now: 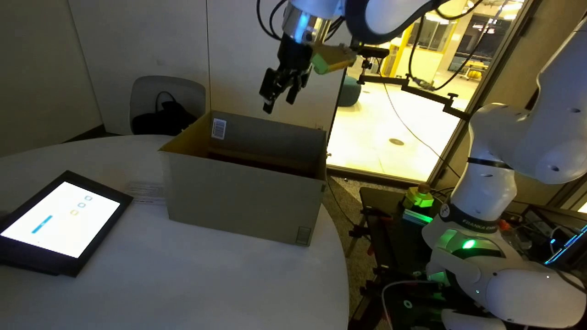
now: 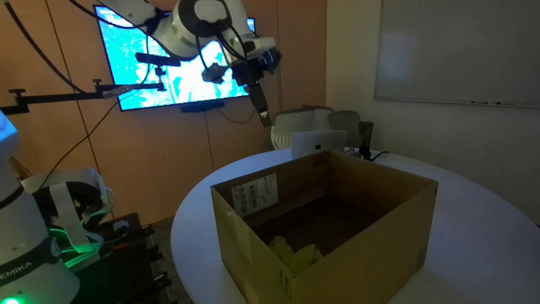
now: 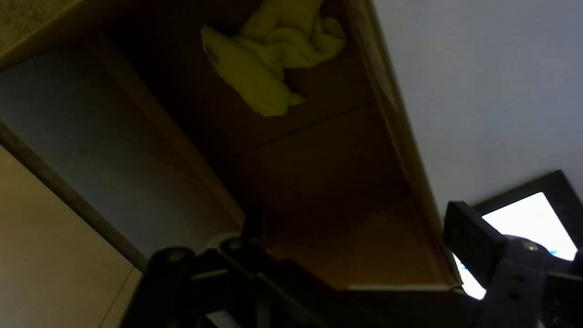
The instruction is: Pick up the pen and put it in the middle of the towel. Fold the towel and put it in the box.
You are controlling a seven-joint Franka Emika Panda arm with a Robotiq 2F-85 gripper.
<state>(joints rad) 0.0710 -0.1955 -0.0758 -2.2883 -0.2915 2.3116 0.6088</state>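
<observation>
Tool (image 1: 279,101) above box (image 1: 243,201), jaws apart, empty; towel (image 3: 268,59) bunched inside box, release judged complete, so best withdraw upward, clear of box walls.

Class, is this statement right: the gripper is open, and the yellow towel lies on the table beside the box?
Not quite: the yellow towel lies inside the box, as the wrist view shows. The gripper is open, as stated.

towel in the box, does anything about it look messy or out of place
The towel looks untidy: it lies rumpled and bunched toward one end of the box rather than in a neat fold. I can't make out the pen.
</observation>
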